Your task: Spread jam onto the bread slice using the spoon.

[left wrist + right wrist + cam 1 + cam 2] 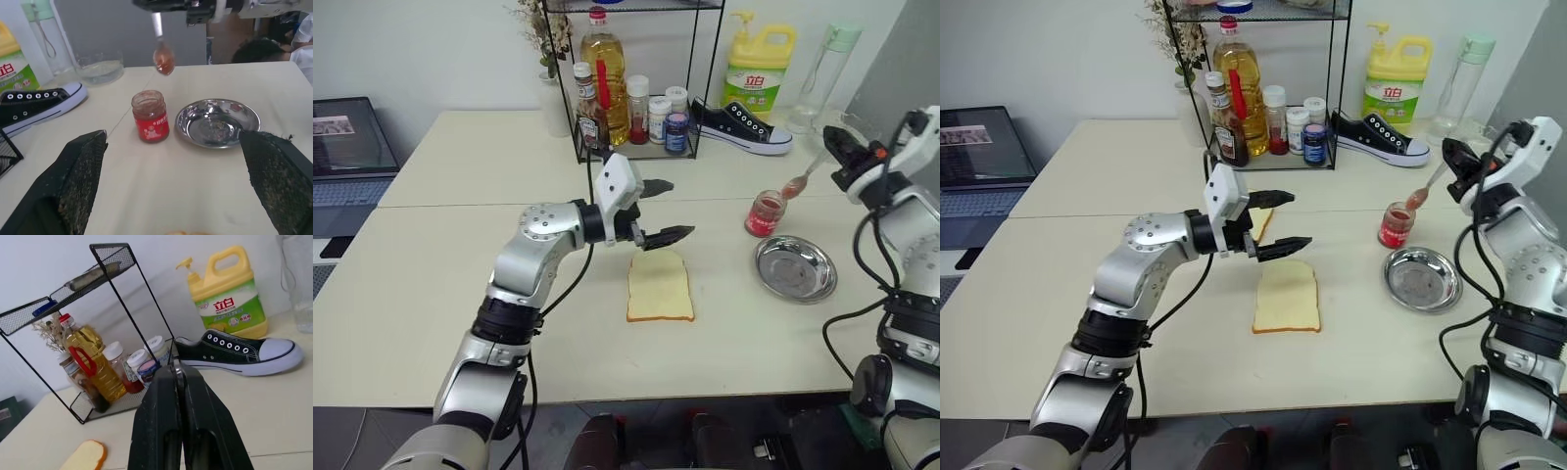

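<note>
Jam has been scooped: the slim silvery metal spoon [800, 182] is clamped in the right gripper [843, 149] & held above the small round clear glass jam jar [765, 213], red paste seen in its bowl. The squarish pale-yellow bread slice [660, 287] lies bare on the table, well apart from the jar. Left gripper [664, 211] hovers by the bread, fingers spread, empty. Left to do: carry over, spread.
</note>
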You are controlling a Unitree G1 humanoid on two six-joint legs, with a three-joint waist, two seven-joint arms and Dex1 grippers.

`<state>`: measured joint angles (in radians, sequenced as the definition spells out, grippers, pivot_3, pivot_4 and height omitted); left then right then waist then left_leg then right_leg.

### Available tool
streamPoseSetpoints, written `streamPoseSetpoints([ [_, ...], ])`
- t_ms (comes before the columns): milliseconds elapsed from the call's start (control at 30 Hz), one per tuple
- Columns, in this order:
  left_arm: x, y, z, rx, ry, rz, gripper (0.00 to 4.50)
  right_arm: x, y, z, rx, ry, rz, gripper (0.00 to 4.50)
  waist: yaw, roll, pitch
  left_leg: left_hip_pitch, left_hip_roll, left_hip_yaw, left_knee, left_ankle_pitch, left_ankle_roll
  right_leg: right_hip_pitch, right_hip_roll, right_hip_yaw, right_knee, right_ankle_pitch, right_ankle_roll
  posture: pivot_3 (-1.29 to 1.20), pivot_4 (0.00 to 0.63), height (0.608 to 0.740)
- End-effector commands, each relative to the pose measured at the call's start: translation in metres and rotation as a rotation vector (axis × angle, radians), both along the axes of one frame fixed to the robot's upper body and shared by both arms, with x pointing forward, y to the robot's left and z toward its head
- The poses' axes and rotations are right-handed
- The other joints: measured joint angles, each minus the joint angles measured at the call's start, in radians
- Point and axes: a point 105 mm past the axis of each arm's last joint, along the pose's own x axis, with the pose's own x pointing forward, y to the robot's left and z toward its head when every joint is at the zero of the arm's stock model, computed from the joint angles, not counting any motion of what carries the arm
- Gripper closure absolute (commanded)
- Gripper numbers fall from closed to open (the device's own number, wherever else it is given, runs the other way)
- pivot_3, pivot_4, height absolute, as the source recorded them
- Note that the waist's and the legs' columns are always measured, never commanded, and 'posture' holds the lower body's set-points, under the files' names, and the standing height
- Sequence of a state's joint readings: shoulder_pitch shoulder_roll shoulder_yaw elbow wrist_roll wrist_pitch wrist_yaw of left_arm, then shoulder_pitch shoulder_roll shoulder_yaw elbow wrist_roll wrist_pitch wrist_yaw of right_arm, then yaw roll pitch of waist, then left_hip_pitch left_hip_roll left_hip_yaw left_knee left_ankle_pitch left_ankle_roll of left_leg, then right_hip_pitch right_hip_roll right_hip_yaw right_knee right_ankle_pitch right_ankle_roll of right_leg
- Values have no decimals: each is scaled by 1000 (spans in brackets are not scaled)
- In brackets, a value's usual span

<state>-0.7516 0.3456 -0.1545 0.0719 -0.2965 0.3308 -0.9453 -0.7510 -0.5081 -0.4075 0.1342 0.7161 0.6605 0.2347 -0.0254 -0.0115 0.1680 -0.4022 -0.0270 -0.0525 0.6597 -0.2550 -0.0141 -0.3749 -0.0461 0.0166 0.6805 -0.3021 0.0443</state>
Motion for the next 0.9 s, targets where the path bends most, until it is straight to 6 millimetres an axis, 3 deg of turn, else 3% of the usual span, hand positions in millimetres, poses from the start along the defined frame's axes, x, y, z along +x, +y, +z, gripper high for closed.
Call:
streamPoseSetpoints([
  [33,-1,-9,14,-15,-71,-14,0,7,-1,14,-71,-74,-37,4473,-1,0,0,0,0,0,0,0,0,0,0,0,0,0,0,0,150,740],
  [267,-6,-7,11,-15,-68,-12,0,21,7,-3,-202,-66,-42,4473,-3,0,0,0,0,0,0,0,0,-1,0,0,0,0,0,0,150,740],
  [600,-15,-9,10,-27,-51,-25,0,35,18,-17,-248,-76,-64,4473,-4,0,0,0,0,0,0,0,0,-1,0,0,0,0,0,0,150,740],
  [900,-19,-4,12,-35,-46,-13,0,39,25,-32,-427,-104,-92,4473,-4,0,0,0,0,0,0,0,0,-1,0,0,0,0,0,0,150,740],
])
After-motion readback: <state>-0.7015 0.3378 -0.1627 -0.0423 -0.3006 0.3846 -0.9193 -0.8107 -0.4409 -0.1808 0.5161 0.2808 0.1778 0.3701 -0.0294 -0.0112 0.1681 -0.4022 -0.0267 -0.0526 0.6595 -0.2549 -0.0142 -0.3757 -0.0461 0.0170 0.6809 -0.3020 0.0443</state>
